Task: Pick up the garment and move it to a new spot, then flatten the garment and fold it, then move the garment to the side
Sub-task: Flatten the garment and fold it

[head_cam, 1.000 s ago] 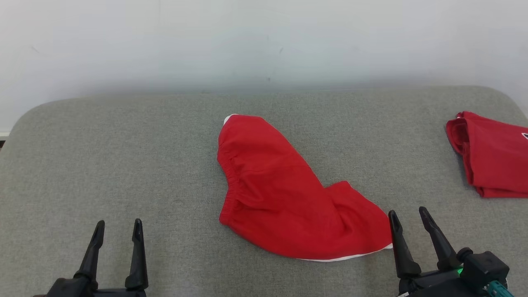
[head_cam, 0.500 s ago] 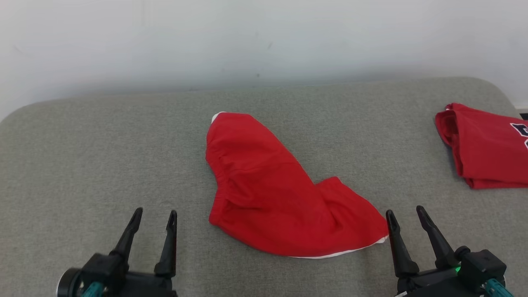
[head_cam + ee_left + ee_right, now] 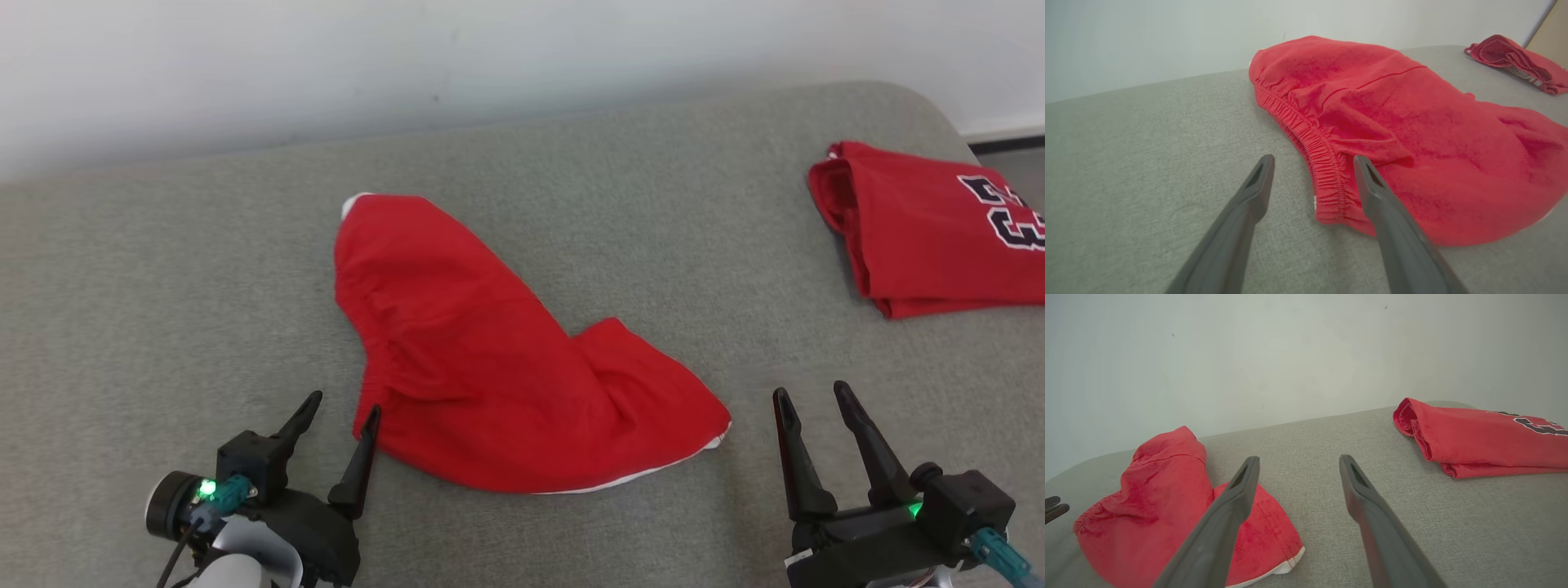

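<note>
At 7 o'clock the left pincer point(image 3: 344, 403) is wide open and empty, the waistband corner of the red garment point(image 3: 490, 367) between its fingers point(image 3: 362, 457). At 5 o'clock the right pincer point(image 3: 810, 389), also wide open, holds nothing. The garment lies in the middle of the worktop point(image 3: 163, 286); a folded red jersey point(image 3: 922, 229) lies at 2 o'clock.

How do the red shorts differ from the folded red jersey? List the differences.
The shorts lie spread out and rumpled; the jersey is folded into a compact stack. The shorts are plain red with a gathered waistband and white hem; the jersey carries dark, white-edged numerals. Both are red and rest on the grey padded surface.
</note>
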Robot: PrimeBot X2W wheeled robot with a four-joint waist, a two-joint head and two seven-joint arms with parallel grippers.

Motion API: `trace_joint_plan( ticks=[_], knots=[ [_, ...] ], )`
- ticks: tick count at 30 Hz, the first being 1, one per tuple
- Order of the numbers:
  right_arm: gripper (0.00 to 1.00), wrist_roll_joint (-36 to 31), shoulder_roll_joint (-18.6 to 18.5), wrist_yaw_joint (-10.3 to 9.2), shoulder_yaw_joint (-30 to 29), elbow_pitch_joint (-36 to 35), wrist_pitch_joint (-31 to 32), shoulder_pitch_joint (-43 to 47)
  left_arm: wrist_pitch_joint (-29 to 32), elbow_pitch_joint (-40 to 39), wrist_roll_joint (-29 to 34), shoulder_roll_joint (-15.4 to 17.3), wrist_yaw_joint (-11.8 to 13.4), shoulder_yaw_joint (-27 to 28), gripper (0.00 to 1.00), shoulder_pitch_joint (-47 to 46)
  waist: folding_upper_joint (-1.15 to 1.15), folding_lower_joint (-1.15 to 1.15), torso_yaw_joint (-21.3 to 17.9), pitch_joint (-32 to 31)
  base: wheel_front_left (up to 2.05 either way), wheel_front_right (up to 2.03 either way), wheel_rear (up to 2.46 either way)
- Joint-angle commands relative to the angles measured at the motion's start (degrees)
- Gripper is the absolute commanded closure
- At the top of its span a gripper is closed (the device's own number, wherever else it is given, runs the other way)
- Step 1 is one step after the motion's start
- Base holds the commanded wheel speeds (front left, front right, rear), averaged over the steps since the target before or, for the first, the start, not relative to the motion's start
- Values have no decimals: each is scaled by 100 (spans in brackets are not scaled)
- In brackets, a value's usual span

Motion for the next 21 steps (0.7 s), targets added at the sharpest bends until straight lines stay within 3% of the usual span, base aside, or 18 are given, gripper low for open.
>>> trace_joint_plan(
  ticks=[1,8,9,10,21],
  knots=[
    [0,29,-3,-16,-15,-10,0,-90,-25,120,-64,46,13,-50,0,-133,0,0,-216,230,0,0,0],
    [0,41,24,-16,-52,-8,0,-167,72,798,-360,116,12,-417,0,-457,0,0,-325,350,0,0,0],
    [0,36,29,-16,-68,-19,0,-171,55,854,-403,126,12,-461,63,-500,0,0,-325,349,0,0,0],
    [0,27,35,-16,-78,-29,0,-169,40,886,-415,134,12,-514,100,-538,0,0,-320,342,0,0,0],
    [0,-48,49,-16,-121,-18,0,76,-95,225,-354,-37,39,-699,100,-93,0,0,170,70,0,0,0]
  ],
)
